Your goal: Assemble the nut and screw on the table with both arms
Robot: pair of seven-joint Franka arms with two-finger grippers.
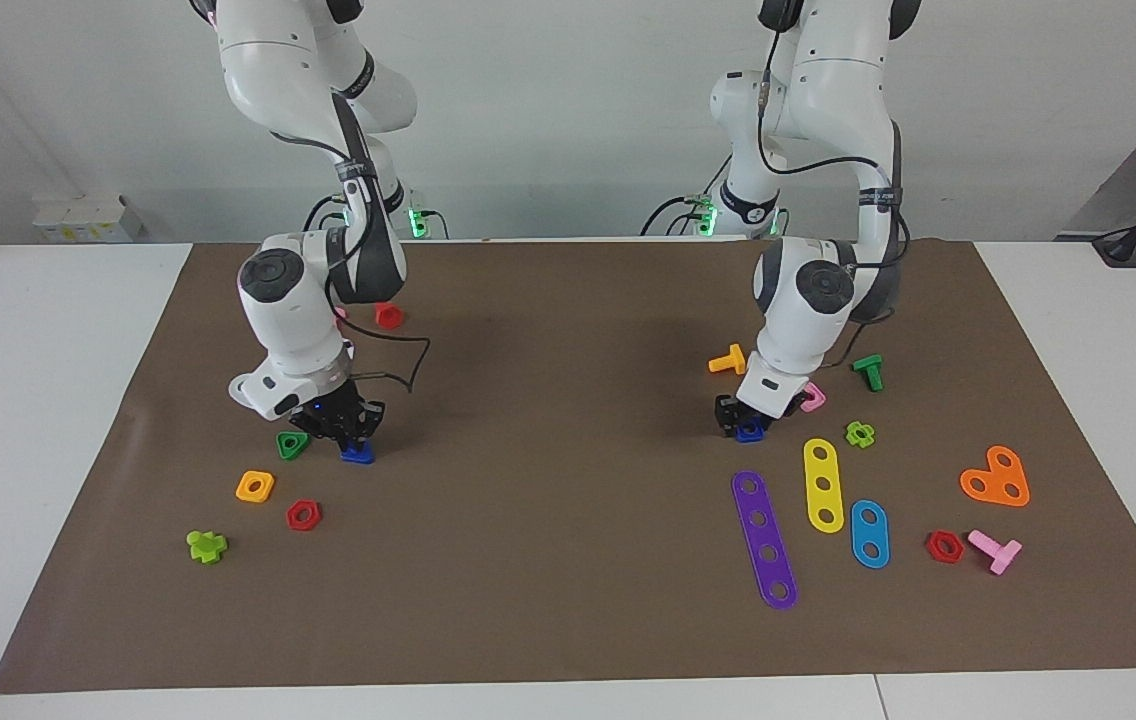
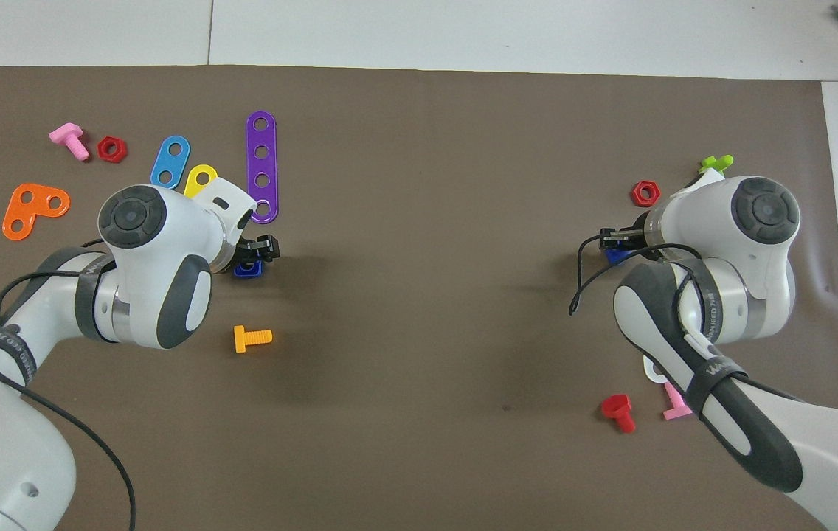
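Note:
The dark blue screw (image 1: pixel 358 454) lies on the brown mat (image 1: pixel 568 600) toward the right arm's end of the table. My right gripper (image 1: pixel 352 438) is low, right at the screw, which also shows in the overhead view (image 2: pixel 617 256) beside that gripper (image 2: pixel 614 240). The dark blue nut (image 1: pixel 751 432) lies toward the left arm's end. My left gripper (image 1: pixel 738 420) is down at it and partly hides it. From overhead the nut (image 2: pixel 248 270) shows just beside the left gripper (image 2: pixel 258 254).
A green triangular nut (image 1: pixel 292 445), an orange nut (image 1: pixel 255 486) and a red nut (image 1: pixel 304 515) lie beside the screw. An orange bolt (image 1: pixel 728 360), a pink nut (image 1: pixel 812 398), a purple plate (image 1: pixel 764 540) and a yellow plate (image 1: pixel 824 484) surround the blue nut.

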